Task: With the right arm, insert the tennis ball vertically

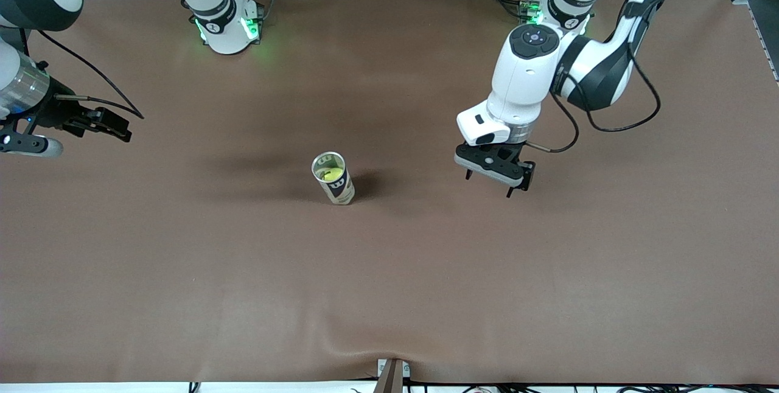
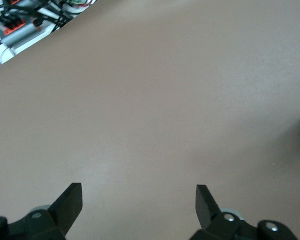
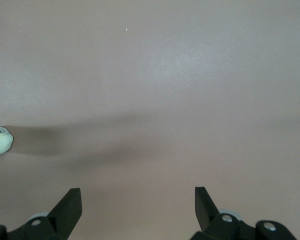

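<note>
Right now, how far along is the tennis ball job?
Done, it seems: the tennis ball sits inside the upright can. Nothing in hand: the right gripper is open at its end of the table, and the left gripper moves open above bare mat. Nothing visibly left.

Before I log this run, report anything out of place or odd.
Nothing stands out. The can stands upright mid-table with the tennis ball inside. The right gripper and left gripper hang open and empty.
</note>
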Robot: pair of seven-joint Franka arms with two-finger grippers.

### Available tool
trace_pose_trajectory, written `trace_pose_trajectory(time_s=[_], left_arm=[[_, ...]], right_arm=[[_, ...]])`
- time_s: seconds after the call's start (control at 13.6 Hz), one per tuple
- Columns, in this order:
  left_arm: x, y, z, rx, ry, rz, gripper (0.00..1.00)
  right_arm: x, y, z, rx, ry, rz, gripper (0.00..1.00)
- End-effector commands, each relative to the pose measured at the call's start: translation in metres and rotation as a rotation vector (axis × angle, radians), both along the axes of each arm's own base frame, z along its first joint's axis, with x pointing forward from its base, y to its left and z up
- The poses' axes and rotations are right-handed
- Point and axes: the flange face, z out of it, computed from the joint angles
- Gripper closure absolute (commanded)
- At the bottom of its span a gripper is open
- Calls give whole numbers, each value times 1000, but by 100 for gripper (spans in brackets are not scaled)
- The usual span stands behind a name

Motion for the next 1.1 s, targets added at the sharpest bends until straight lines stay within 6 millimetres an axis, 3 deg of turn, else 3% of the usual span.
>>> trace_pose_trajectory(time_s=[0.0, 0.22, 0.37, 0.81, 1.03], left_arm=[[5, 7, 40, -16, 58, 78, 0], [11, 14, 74, 3, 97, 118, 0], [19, 30, 95, 7, 119, 156, 0], [35, 75, 127, -30, 121, 252, 0], [41, 125, 140, -130, 199, 353, 0]], right_arm=[[-8, 0, 26, 14, -50, 6, 0], [-6, -3, 43, 14, -87, 3, 0], [-2, -10, 71, 18, -143, -13, 0], [-9, -5, 69, 48, -86, -10, 0], [-7, -3, 68, 47, -85, -5, 0]])
